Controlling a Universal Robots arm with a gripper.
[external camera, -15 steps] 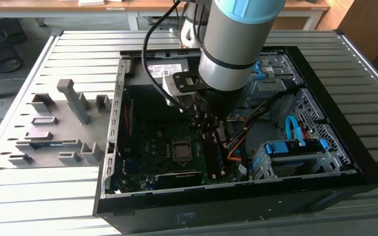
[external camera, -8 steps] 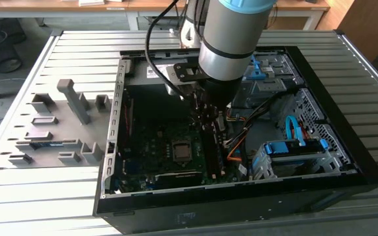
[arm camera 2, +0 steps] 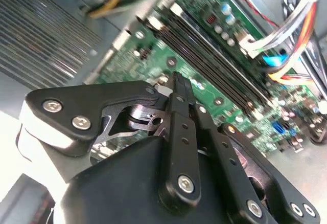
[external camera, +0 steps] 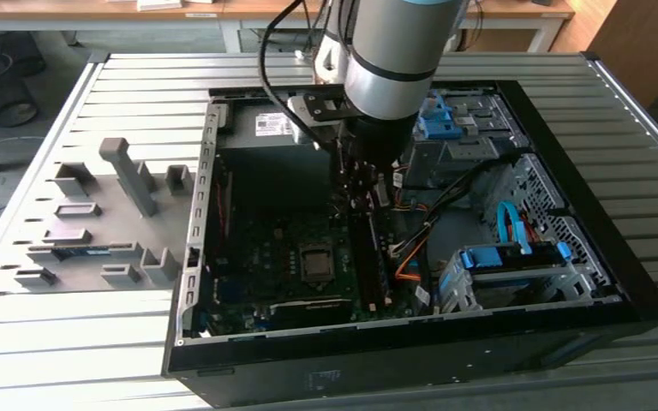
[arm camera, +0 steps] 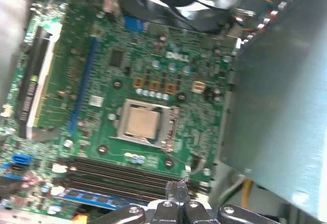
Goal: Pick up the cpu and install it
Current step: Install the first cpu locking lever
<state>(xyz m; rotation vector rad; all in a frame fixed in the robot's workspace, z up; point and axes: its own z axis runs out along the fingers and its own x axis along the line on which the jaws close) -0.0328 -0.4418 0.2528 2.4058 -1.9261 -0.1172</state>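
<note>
The cpu [arm camera: 142, 121] is showing in the first wrist view as a small flat square with a dull, pale silver-tan metal top, lying face up inside the metal-framed socket [arm camera: 168, 127] on the green motherboard [arm camera: 148, 65]. Being square, it is offering no long axis; its edges are sitting parallel to the socket frame and to the dark memory slots [arm camera: 127, 170] running just beside it. In the exterior view the socket [external camera: 315, 259] is appearing as a dark square on the board, low in the open computer case [external camera: 558, 282], with the chip itself showing there as a small paler square inside it. The arm [external camera: 392, 60] is reaching straight down into the case from above, its silver wrist sitting over the case's upper part, and the gripper [external camera: 355, 184] is hanging above the board, higher than the socket and apart from the chip. In the second wrist view the gripper [arm camera 2: 179, 88] is presenting its black fingers [arm camera 2: 176, 114] pressed together at the tips, with nothing between them; the closed tips [arm camera: 176, 188] are also peeking in at the edge of the first wrist view, over the memory slots. Grey plastic fixture blocks [external camera: 112, 214] are standing on the slatted table [external camera: 78, 334] toward the exterior view's left, beside the case.
</note>
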